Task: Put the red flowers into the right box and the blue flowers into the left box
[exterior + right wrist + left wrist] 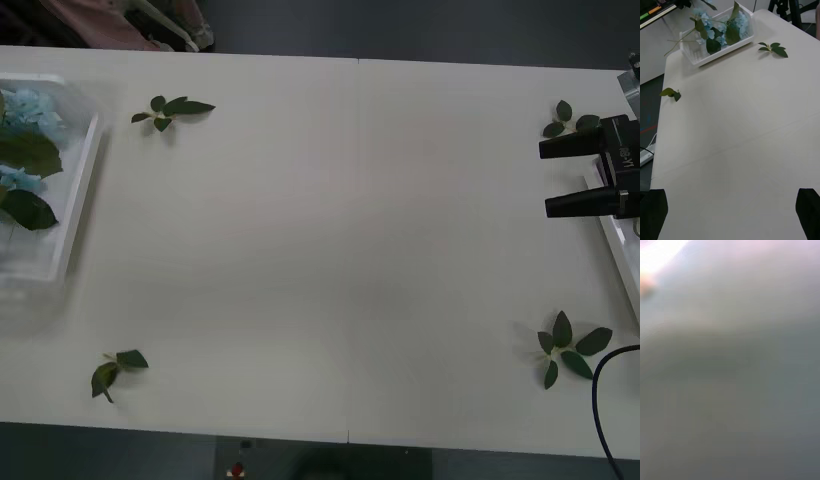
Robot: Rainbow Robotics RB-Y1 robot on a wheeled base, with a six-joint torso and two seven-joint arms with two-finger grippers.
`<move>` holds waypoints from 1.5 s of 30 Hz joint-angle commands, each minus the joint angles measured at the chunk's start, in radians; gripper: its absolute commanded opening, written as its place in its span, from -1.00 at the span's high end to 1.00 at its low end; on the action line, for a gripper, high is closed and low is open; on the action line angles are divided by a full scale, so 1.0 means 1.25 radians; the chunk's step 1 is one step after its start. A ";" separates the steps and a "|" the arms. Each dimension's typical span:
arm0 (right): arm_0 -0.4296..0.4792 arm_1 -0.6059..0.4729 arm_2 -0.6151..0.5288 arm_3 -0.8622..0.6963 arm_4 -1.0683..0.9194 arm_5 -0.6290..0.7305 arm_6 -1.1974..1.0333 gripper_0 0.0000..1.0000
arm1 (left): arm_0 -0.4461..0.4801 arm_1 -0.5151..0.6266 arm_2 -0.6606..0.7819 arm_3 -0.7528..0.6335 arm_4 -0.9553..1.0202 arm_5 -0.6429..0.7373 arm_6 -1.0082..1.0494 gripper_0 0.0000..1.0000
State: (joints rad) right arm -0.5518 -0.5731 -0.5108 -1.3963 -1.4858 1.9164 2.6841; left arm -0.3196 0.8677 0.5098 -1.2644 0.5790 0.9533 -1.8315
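Observation:
The left box is a white tray at the table's left edge. It holds the pale blue flowers with their big green leaves. In the right wrist view the left box stands far off, with blue flowers and stems sticking over its rim. My right gripper hovers at the table's right edge, its black fingers open and empty, pointing toward the table's middle. Just beneath it a strip of the right box shows. The right gripper looks across bare tabletop. The red flowers are out of view.
Loose green leaf sprigs lie on the white table: one near the left box, one at the front left, one at the front right and one behind the right gripper. A black cable curls at the front right corner.

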 commanded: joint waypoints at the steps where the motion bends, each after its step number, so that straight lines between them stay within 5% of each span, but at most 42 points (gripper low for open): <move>1: -0.022 -0.018 -0.001 -0.018 -0.003 -0.003 0.017 -1.00 | -0.100 0.016 -0.007 0.075 -0.024 -0.008 -0.026 1.00; 17: -0.022 -0.018 -0.001 -0.018 -0.003 -0.003 0.017 -1.00 | -0.174 0.015 -0.148 0.195 -0.016 -0.099 -0.022 0.99; 18: -0.022 -0.018 -0.001 -0.018 -0.003 -0.003 0.017 -1.00 | -0.174 0.016 -0.154 0.194 -0.015 -0.099 -0.022 0.86; 20: -0.022 -0.018 -0.001 -0.018 -0.003 -0.003 0.017 -1.00 | -0.174 0.016 -0.165 0.195 -0.012 -0.107 -0.021 -0.04; 22: -0.022 -0.018 -0.001 -0.018 -0.003 -0.003 0.017 -1.00 | -0.174 0.016 -0.165 0.194 -0.009 -0.109 -0.021 -0.57; 26: -0.022 -0.018 -0.001 -0.018 -0.003 -0.003 0.017 -1.00 | -0.174 0.016 -0.155 0.195 -0.003 -0.109 -0.023 -0.94; 35: -0.022 -0.018 -0.001 -0.018 -0.003 -0.003 0.017 -1.00 | -0.173 0.029 -0.151 0.139 0.025 -0.034 -0.022 -1.00; 40: -0.022 -0.018 -0.001 -0.018 -0.003 -0.003 0.017 -1.00 | -0.149 0.035 -0.090 -0.011 0.047 0.163 -0.017 -1.00; 45: -0.022 -0.018 -0.001 -0.018 -0.003 -0.003 0.017 -1.00 | -0.025 0.035 -0.019 -0.217 0.125 0.247 -0.001 -1.00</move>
State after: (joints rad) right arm -0.5518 -0.5731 -0.5107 -1.3963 -1.4858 1.9165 2.6842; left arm -0.4393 0.8679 0.4383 -1.4180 0.7016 1.2432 -1.8315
